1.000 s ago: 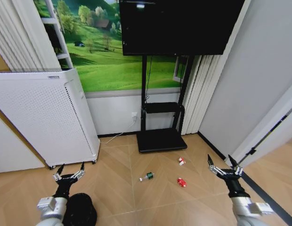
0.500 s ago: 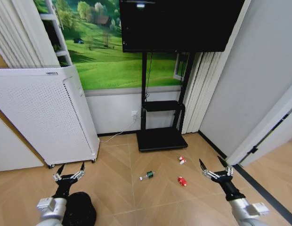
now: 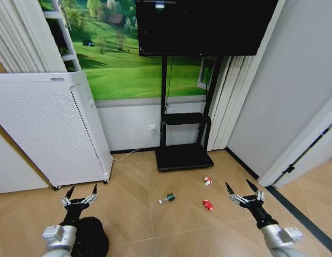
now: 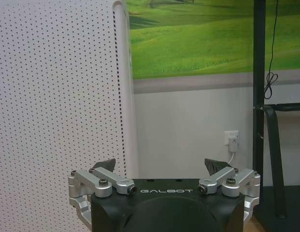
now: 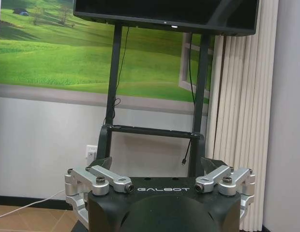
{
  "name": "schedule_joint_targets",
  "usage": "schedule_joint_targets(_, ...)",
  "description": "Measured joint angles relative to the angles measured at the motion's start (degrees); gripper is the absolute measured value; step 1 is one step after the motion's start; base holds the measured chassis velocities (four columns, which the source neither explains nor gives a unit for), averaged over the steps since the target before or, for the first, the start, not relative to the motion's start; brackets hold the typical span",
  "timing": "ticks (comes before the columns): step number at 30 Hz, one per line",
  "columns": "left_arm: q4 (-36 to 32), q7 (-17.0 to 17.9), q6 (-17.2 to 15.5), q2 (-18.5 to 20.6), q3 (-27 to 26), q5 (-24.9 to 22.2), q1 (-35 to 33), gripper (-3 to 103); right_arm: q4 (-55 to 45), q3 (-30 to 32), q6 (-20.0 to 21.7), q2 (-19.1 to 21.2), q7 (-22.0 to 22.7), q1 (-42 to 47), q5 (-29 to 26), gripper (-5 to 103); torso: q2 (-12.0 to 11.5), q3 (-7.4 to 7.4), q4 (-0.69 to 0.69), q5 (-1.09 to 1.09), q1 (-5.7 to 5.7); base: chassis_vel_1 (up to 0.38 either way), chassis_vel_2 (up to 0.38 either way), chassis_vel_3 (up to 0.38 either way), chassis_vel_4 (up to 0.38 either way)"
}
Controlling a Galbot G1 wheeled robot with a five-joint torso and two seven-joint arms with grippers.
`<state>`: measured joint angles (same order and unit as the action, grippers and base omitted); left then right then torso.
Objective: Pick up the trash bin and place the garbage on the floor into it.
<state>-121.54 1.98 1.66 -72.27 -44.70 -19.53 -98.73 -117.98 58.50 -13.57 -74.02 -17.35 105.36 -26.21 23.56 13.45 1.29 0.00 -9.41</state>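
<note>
I have the left claw (image 3: 79,198) hanging well above the floor (image 3: 134,214) with its fingers spread apart, gripping nothing. The trash bin (image 3: 91,237) stands on the floor just beside that arm, close to the robot and in front of the tall white perforated appliance (image 3: 48,128). My right claw (image 3: 241,196) is out on the other side, also spread wide and empty, well above the floor. The garbage lies in the open floor between the two claws, nearer the right one: a small bottle (image 3: 167,199), a red-and-white packet (image 3: 207,181) near the black TV stand's base (image 3: 183,158), and a red can-like piece (image 3: 208,204) down to the left of the right claw's fingertips.
</note>
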Motion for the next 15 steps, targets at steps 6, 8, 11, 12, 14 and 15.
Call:
schedule_joint_targets(6, 0.55, 0.0, -0.04, -0.04, 0.17, 0.14, 0.29, 100, 0.11, -0.2, 0.0, -0.2, 0.31, -0.14, -0.09, 100, -1.77, -1.38, 0.0, 0.0, 0.39, 0.0, 0.0, 0.0, 0.0)
schedule_joint_targets(8, 0.61, 0.0, -0.04, -0.04, 0.18, 0.14, 0.35, 100, 0.2, -0.18, 0.0, -0.21, 0.31, -0.11, -0.1, 100, -2.04, -1.6, 0.0, 0.0, 0.45, 0.0, 0.0, 0.0, 0.0)
schedule_joint_targets(11, 0.84, -0.01, -0.02, -0.02, 0.2, 0.16, 0.4, 100, 0.43, -0.15, -0.08, -0.26, 0.3, -0.1, -0.13, 100, -2.88, -2.22, 0.0, -0.01, 0.67, 0.0, 0.0, 0.0, 0.0)
schedule_joint_targets(12, 0.9, -0.01, 0.01, 0.02, 0.21, 0.17, 0.4, 100, 0.46, -0.16, -0.1, -0.29, 0.3, -0.13, -0.12, 100, -3.29, -2.53, 0.0, 0.0, 0.77, 0.0, 0.0, 0.0, 0.0)
schedule_joint_targets(14, 0.94, -0.01, 0.02, 0.08, 0.21, 0.17, 0.39, 100, 0.47, -0.18, -0.11, -0.33, 0.3, -0.14, -0.11, 100, -3.61, -2.78, 0.0, 0.0, 0.85, 0.0, 0.0, 0.0, 0.0)
schedule_joint_targets(15, 0.94, -0.01, 0.03, 0.15, 0.21, 0.17, 0.4, 100, 0.47, -0.2, -0.12, -0.33, 0.3, -0.14, -0.1, 100, -3.8, -2.93, 0.0, 0.0, 0.9, 0.0, 0.0, 0.0, 0.0)
